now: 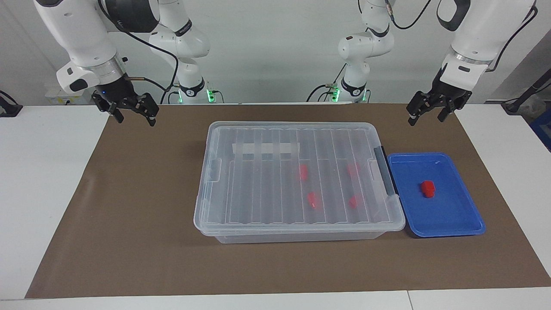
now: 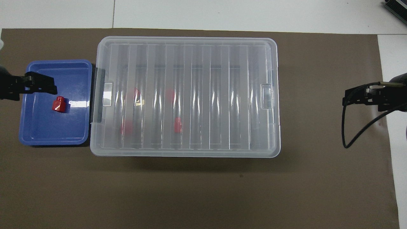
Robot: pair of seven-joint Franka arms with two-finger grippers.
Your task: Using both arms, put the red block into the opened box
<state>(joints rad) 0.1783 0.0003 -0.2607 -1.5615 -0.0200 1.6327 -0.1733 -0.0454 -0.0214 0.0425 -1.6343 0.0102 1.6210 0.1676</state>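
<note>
At the middle of the brown mat (image 1: 129, 206) covering the white table (image 1: 43, 181): one box (image 1: 297, 181), clear plastic, rectangular, its ribbed clear lid (image 1: 275, 142) seated on top and closed, a dark grey handle (image 1: 384, 170) on the end toward the left arm. Inside the box, seen blurred through the lid: four red pieces (image 1: 303, 172), grouped in the half toward the left arm's end. Just beside the handle end of the box: one shallow blue tray (image 1: 456, 224), lying flat on the mat. In the tray, near its middle: one red block (image 1: 428, 188), small and chunky, resting on the tray floor, apart from the tray walls and touched by nothing. Left gripper (image 1: 426, 115): raised in the air over the mat's edge toward the left arm's end of the table, fingers spread apart, holding nothing; in the overhead view its tip overlaps the tray's rim, but the facing view shows it well above and clear of the tray. Right gripper (image 1: 134, 115): raised over the mat's edge toward the right arm's end, well apart from the box, fingers spread apart, holding nothing. Both arms hang at wait.
</note>
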